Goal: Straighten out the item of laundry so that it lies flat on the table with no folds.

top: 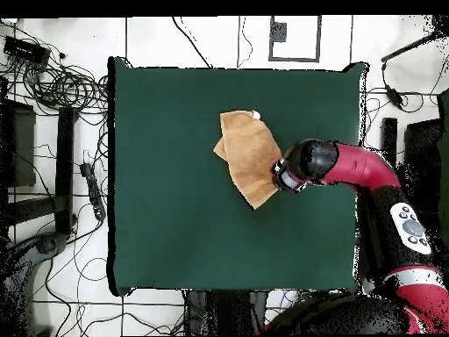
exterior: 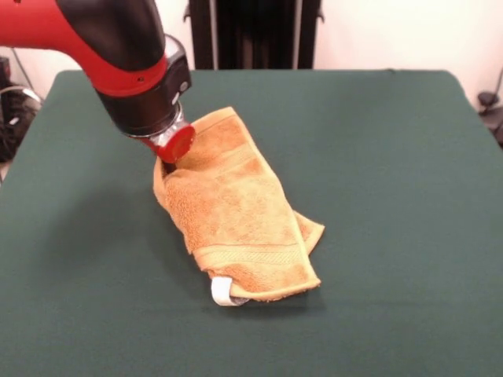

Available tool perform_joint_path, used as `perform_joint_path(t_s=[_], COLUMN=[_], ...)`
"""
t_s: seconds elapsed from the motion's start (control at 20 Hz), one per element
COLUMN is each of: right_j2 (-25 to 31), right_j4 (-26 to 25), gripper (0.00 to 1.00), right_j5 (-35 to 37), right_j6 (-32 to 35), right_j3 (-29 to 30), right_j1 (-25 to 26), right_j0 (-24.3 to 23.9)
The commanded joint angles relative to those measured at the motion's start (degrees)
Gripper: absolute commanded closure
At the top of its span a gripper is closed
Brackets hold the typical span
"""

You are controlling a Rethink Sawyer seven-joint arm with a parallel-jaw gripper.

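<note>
Front view: gripper (exterior: pixel 167 162) down at far edge of folded orange towel (exterior: pixel 236 208), mid-table (exterior: pixel 393 157); fingers hidden behind arm, grip state cannot be told. Towel doubled over, second layer peeking out at right, white tag loop (exterior: pixel 222 291) at near hem. Likely step: taking edge; next, draw top layer open. Arm (top: pixel 351 165) overhangs towel's end; cables (top: pixel 61 88) on floor beyond table.
</note>
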Motion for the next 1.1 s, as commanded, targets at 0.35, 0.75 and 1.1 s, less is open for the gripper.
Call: perform_joint_path(t_s=[0.35, 0.75, 1.1], right_j2=[2.9, 2.8, 3.2], right_j4=[1.0, 3.1, 4.3], gripper=[1.0, 1.0, 1.0], right_j5=[13.7, 20.2, 25.0], right_j6=[-10.4, -9.5, -10.0], right_j3=[-2.5, -2.3, -3.8], right_j1=[3.1, 6.0, 8.2], right_j0=[2.6, 1.5, 0.7])
